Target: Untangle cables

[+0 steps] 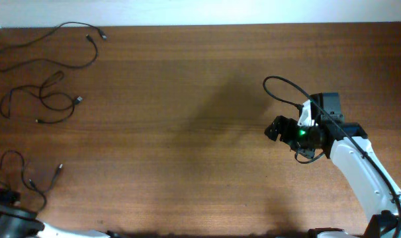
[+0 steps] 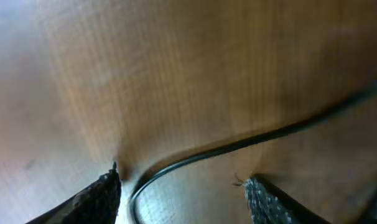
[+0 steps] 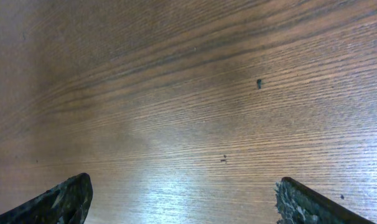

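Three thin black cables lie apart at the table's left side in the overhead view: one at the far corner, one in loose loops below it, and one near the front left. My left gripper sits at the front-left corner beside that third cable. In the left wrist view its jaws are open, low over the table, with a curved stretch of cable lying between and beyond the fingertips, not gripped. My right gripper hovers at the right, far from the cables. Its jaws are open over bare wood.
The wooden table runs to a pale wall at the back edge. The right arm's own thicker black cable arcs above its wrist. Small dark specks mark the wood under the right gripper.
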You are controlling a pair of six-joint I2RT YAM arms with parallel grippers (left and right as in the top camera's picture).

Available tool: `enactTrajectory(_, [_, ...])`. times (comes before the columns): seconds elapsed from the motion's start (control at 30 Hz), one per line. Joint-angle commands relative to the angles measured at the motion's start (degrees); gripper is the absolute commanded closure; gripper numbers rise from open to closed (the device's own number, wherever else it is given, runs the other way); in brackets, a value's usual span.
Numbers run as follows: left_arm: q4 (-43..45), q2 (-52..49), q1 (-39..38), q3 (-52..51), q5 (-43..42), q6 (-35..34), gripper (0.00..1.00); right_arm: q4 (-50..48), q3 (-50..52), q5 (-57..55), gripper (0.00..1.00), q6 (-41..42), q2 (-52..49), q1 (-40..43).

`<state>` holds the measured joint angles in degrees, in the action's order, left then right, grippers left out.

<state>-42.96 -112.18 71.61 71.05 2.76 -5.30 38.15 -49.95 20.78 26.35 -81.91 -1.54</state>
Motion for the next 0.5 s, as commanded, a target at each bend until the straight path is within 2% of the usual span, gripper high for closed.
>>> enactTrajectory(0.0, [1.2, -2.5, 2.3, -1.9, -10.6, 7.1, 0.32, 0.0, 0.1, -0.5, 0.05, -0.6, 0.9, -0.3])
enactTrajectory(0.13, [1.0, -2.5, 5.7, -2.0, -10.5, 7.1, 0.34, -0.2, 0.1, -0.5, 0.05, -0.6, 0.9, -0.3])
enactTrajectory(0.2, [0.9, -2.5, 6.1, -2.0, -10.5, 7.1, 0.41, -0.5, 0.1, -0.5, 0.05, -0.6, 0.9, -0.3])
enactTrajectory(0.27, [0.8, -2.5, 6.0, -2.0, -10.5, 7.1, 0.55, -0.5, 0.1, -0.5, 0.05, -0.6, 0.9, -0.3])
enactTrajectory(0.37, [0.5, -2.5, 6.0, -2.0, -10.5, 6.4, 0.62, -0.4, 0.1, -0.5, 0.05, -0.6, 0.9, -0.3])
enactTrajectory(0.47, [0.1, -2.5, 5.9, -2.0, -11.0, 6.0, 0.76, -0.4, 0.1, -0.5, 0.05, -0.6, 0.9, -0.3])
